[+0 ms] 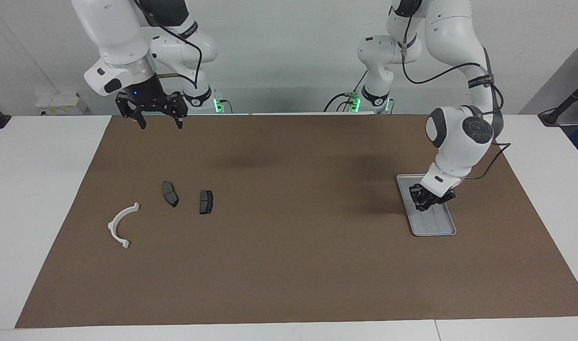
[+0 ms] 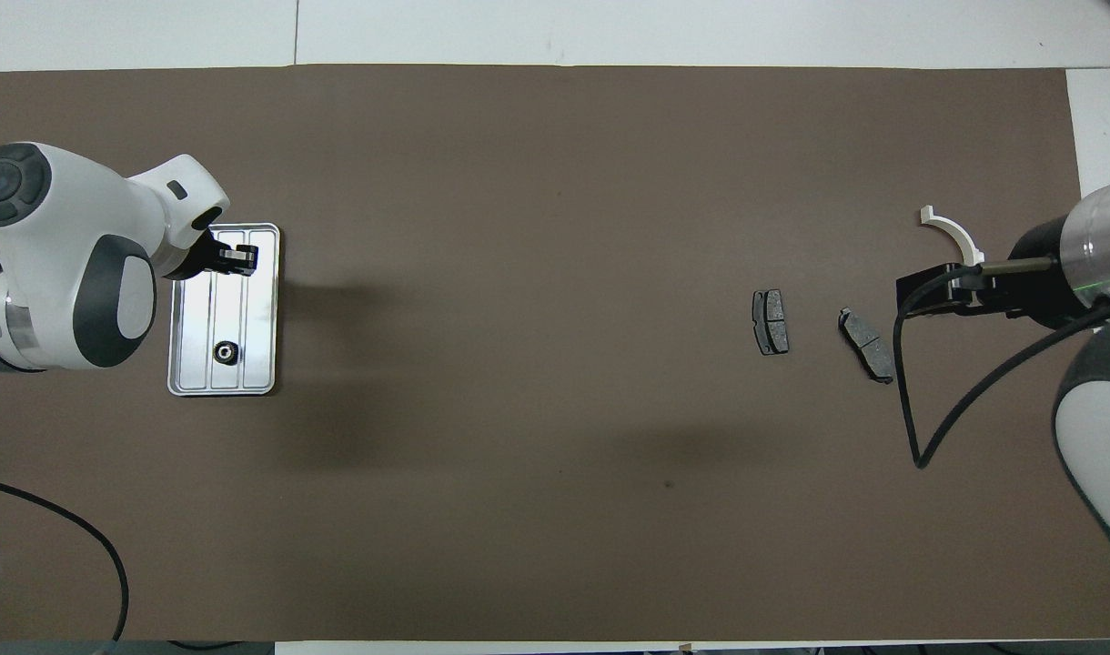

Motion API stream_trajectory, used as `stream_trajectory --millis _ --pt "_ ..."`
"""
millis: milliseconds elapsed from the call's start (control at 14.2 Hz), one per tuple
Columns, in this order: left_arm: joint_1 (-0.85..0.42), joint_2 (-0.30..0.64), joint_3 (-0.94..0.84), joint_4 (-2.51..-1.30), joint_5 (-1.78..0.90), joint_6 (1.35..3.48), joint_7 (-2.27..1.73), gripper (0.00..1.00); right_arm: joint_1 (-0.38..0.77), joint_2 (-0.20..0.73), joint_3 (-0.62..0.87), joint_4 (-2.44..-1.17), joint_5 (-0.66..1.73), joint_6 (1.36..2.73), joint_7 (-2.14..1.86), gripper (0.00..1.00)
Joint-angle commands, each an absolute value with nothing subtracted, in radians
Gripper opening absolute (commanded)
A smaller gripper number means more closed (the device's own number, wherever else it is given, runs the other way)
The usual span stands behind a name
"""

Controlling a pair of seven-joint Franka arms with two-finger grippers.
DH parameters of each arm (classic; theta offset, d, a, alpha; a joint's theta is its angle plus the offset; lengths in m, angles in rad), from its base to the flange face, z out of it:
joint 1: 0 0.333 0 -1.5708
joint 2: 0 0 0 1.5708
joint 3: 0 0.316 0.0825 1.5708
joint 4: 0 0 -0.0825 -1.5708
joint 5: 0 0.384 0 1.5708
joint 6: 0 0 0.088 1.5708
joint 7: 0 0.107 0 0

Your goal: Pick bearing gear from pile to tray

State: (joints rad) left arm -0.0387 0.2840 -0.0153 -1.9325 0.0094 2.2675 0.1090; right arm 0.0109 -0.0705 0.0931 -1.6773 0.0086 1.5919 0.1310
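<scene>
Brown mat [image 1: 289,265]; left gripper [image 1: 422,205] bent low over tray [image 1: 447,229], pinched shut, contents unclear; right gripper [image 1: 158,122] waiting, spread wide.

A brown mat [image 1: 289,265] covers most of the white worktop [image 1: 38,189], lying below the right hand [image 1: 160,125] and the left hand [image 1: 424,204]. A small white box [image 1: 59,103] with yellow labels sits near the right hand, off the mat. A black stand [image 1: 561,111] is well apart from the left hand.
</scene>
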Motion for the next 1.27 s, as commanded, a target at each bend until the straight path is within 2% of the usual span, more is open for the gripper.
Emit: stream_trajectory --millis 0,633,1056,1126,1196 --pt "0.011 0.268 -0.020 -1.967 -0.002 2.306 0.182 0.00 0.006 -0.066 0.095 -1.669 0.032 1.606 0.115 1.00" --pt "0.034 0.296 -0.020 -2.066 -0.002 2.480 0.206 0.00 0.008 -0.069 0.095 -1.675 0.032 1.606 0.120 1.00" --pt "0.017 0.295 -0.021 -2.089 -0.002 2.488 0.198 0.00 0.003 -0.072 0.095 -1.680 0.032 1.606 0.121 1.00" --pt "0.009 0.295 -0.020 -2.089 -0.002 2.487 0.201 0.31 0.003 -0.072 0.095 -1.680 0.032 1.606 0.121 1.00" --pt "0.009 0.295 -0.020 -2.089 -0.002 2.487 0.206 0.68 0.003 -0.072 0.095 -1.680 0.032 1.606 0.121 1.00"
